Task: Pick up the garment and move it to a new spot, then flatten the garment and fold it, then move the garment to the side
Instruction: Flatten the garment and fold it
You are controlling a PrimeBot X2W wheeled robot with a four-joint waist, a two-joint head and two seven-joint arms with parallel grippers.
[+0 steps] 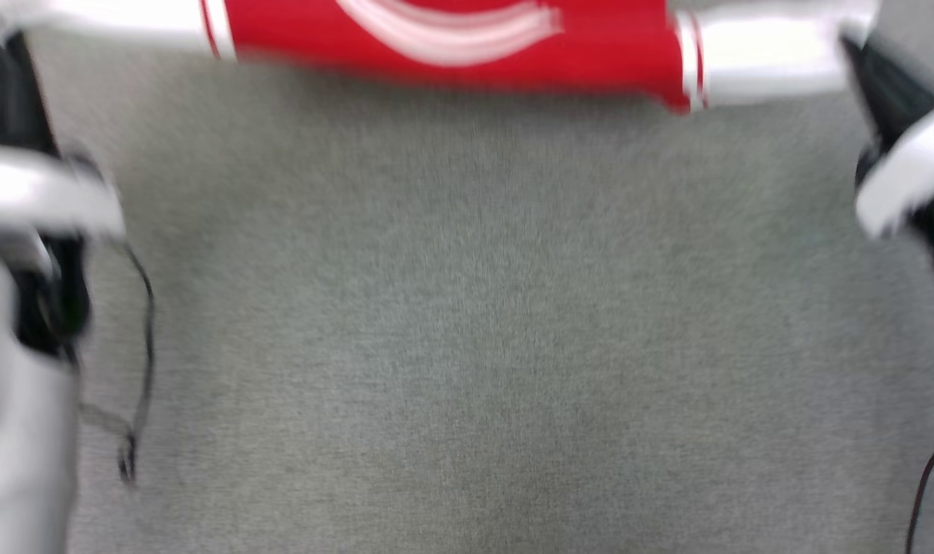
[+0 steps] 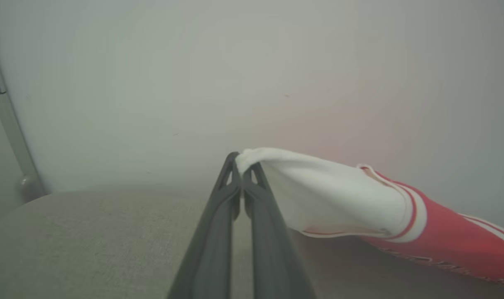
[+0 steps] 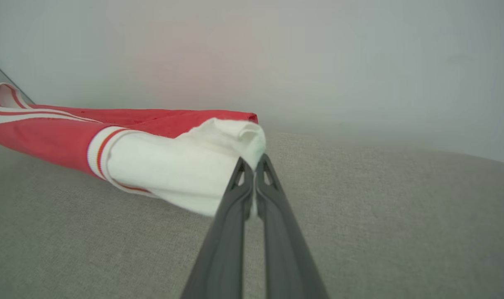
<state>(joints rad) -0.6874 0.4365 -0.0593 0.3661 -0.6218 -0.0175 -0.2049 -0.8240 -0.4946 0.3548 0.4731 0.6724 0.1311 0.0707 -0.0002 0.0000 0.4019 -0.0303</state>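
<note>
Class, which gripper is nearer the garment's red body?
Right. The right gripper pinches the garment by a white sleeve, a length of white between its fingers and the red cloth. The left gripper holds the other sleeve's tip, a whole sleeve from the red.

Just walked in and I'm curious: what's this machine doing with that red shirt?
The robot holds a red jersey T-shirt stretched out between its two arms. The left gripper is shut on the end of one white sleeve, and the right gripper on the end of the other. The shirt spans a grey fabric surface.
</note>
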